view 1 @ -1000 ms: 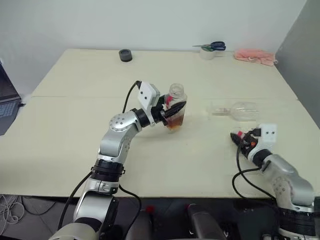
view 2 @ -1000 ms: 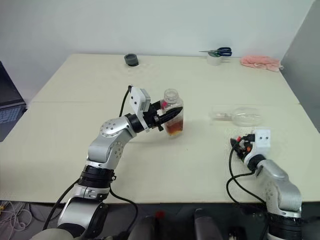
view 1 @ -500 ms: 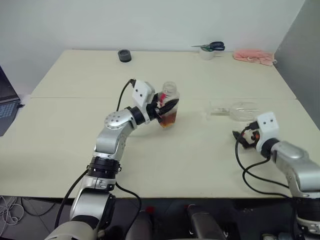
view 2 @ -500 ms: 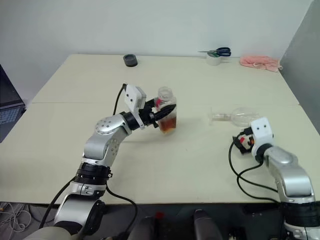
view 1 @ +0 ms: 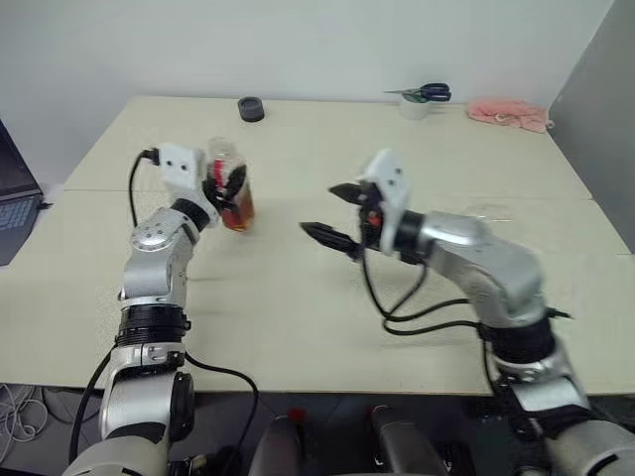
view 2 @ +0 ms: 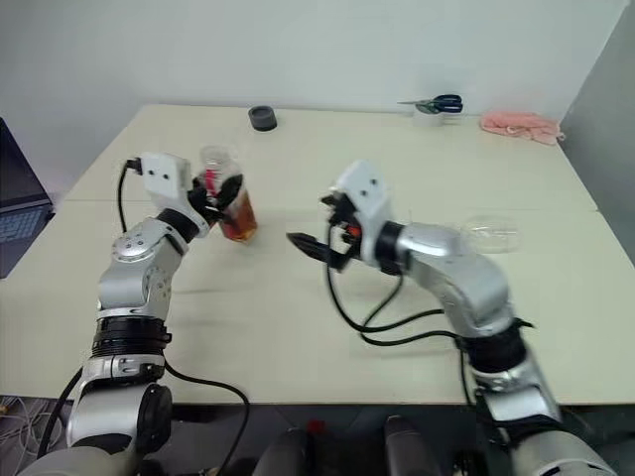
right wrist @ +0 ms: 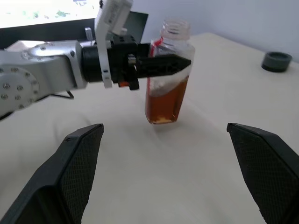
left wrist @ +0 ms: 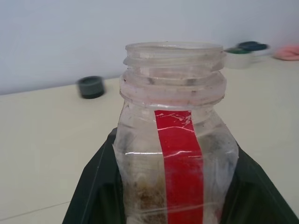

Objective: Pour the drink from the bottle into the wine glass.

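Hidden parts

My right arm covers most of the wine glass [view 2: 493, 232]; my left gripper [left wrist: 177, 186] masks part of the bottle's middle.

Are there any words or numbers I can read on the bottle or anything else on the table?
None can be read.
The bottle: its red strip is plain, with no letters or numbers.
The laptop at the table's edge: its keys are too small to read.
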`<state>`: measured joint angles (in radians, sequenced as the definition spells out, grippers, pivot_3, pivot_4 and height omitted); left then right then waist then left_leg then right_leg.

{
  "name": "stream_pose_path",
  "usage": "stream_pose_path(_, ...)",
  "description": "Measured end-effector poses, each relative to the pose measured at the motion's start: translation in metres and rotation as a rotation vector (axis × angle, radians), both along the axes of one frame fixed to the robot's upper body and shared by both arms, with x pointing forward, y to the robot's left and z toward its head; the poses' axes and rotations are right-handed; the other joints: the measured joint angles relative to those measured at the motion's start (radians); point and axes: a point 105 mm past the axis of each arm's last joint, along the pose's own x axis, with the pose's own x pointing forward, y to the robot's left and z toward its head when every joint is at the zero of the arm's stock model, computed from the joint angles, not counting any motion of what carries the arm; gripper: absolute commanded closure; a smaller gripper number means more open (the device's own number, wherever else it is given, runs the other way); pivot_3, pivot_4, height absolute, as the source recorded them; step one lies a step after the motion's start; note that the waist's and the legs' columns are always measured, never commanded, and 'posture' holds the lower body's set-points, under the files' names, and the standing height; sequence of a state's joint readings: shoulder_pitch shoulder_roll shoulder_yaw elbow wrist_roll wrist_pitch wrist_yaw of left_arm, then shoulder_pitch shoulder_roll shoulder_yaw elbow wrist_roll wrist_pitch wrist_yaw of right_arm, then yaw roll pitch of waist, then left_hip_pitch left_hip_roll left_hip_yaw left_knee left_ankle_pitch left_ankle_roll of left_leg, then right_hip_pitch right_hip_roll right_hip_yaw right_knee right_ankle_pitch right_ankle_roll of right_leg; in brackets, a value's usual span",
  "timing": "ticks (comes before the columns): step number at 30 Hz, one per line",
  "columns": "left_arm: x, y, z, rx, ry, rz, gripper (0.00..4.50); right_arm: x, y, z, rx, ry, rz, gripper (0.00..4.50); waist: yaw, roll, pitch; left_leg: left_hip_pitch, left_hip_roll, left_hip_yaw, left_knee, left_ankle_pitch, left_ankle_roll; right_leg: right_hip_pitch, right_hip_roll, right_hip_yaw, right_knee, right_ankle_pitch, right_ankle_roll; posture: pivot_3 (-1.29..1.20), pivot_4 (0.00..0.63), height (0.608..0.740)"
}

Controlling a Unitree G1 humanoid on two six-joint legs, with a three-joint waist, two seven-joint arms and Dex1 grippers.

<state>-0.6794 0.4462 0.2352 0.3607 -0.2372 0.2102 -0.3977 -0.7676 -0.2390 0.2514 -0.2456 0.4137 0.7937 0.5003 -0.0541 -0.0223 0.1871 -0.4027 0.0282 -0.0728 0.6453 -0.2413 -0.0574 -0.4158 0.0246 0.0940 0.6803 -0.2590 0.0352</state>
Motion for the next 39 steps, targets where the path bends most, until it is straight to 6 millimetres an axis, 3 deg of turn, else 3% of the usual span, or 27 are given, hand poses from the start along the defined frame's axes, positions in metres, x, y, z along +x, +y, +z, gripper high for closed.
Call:
stream_pose_path(4, -0.004, 0.015, -0.009, -0.050, 0.005, 0.062, 2.68, 0.008, 0.005, -0.007, -0.011, 0.016, -0.016, 0.00, 0.015, 0.000, 0.000, -0.001, -0.002, -0.001, 0.000, 0.000, 0.000, 0.000, -0.004, -0.002, -0.001, 0.000, 0.000, 0.00, 0.150, 0.740)
stream_pose_path(7, -0.006, 0.015, -0.020, -0.070, 0.023, 0.084, 2.68, 0.011, 0.005, -0.011, -0.017, 0.023, -0.016, 0.00, 0.021, 0.000, 0.000, -0.002, -0.003, -0.001, 0.000, 0.000, 0.000, -0.001, -0.005, -0.003, 0.000, 0.000, 0.000, 0.00, 0.150, 0.740)
stream_pose_path(12, -0.005, 0.015, -0.020, -0.088, 0.007, 0.114, 2.68, 0.009, 0.008, -0.012, -0.023, 0.022, 0.004, 0.00, 0.020, 0.000, 0.000, -0.001, -0.001, -0.002, 0.000, 0.000, -0.001, -0.001, -0.003, -0.004, 0.001, 0.000, 0.000, 0.00, 0.150, 0.740)
stream_pose_path(13, -0.005, 0.016, -0.021, -0.089, 0.005, 0.120, 1.96, 0.009, 0.008, -0.012, -0.028, 0.021, 0.009, 0.00, 0.020, 0.000, 0.000, -0.001, -0.001, -0.002, 0.000, 0.000, -0.001, -0.001, -0.003, -0.004, 0.001, 0.000, 0.000, 0.00, 0.150, 0.740)
stream_pose_path(19, -0.013, 0.021, -0.038, -0.048, 0.027, 0.138, 0.10, 0.007, 0.009, -0.014, -0.039, 0.020, 0.028, 0.00, 0.019, 0.000, 0.000, 0.000, -0.001, -0.002, 0.000, 0.000, -0.001, 0.000, -0.003, -0.003, 0.001, 0.000, 0.000, 0.00, 0.150, 0.740)
stream_pose_path(27, -0.031, 0.020, -0.052, 0.021, 0.058, 0.113, 0.04, 0.006, 0.006, -0.017, -0.061, 0.037, 0.039, 0.00, 0.017, 0.000, 0.000, 0.000, -0.001, -0.001, 0.000, 0.000, -0.001, 0.000, -0.003, -0.003, 0.001, 0.000, 0.000, 0.00, 0.150, 0.740)
stream_pose_path(32, -0.064, 0.022, -0.090, 0.036, 0.189, 0.097, 0.04, 0.018, -0.030, -0.012, -0.035, 0.055, -0.066, 0.00, 0.013, 0.000, 0.000, 0.000, -0.001, -0.001, 0.000, 0.000, -0.001, 0.000, -0.004, -0.003, 0.000, 0.000, 0.000, 0.00, 0.150, 0.740)
stream_pose_path(36, -0.102, 0.010, -0.111, 0.021, 0.233, 0.011, 0.04, 0.028, -0.079, -0.016, 0.066, 0.136, -0.226, 0.00, 0.013, -0.001, 0.000, 0.000, -0.001, -0.001, -0.001, 0.000, -0.001, 0.001, -0.004, -0.002, 0.000, 0.000, 0.000, 0.00, 0.150, 0.740)
stream_pose_path(39, -0.135, -0.009, -0.127, 0.008, 0.287, -0.127, 0.04, 0.025, -0.116, -0.034, 0.110, 0.210, -0.339, 0.00, 0.013, -0.001, 0.000, 0.001, -0.002, 0.001, -0.001, 0.000, 0.000, 0.002, -0.004, 0.000, -0.001, -0.001, -0.001, 0.00, 0.150, 0.740)
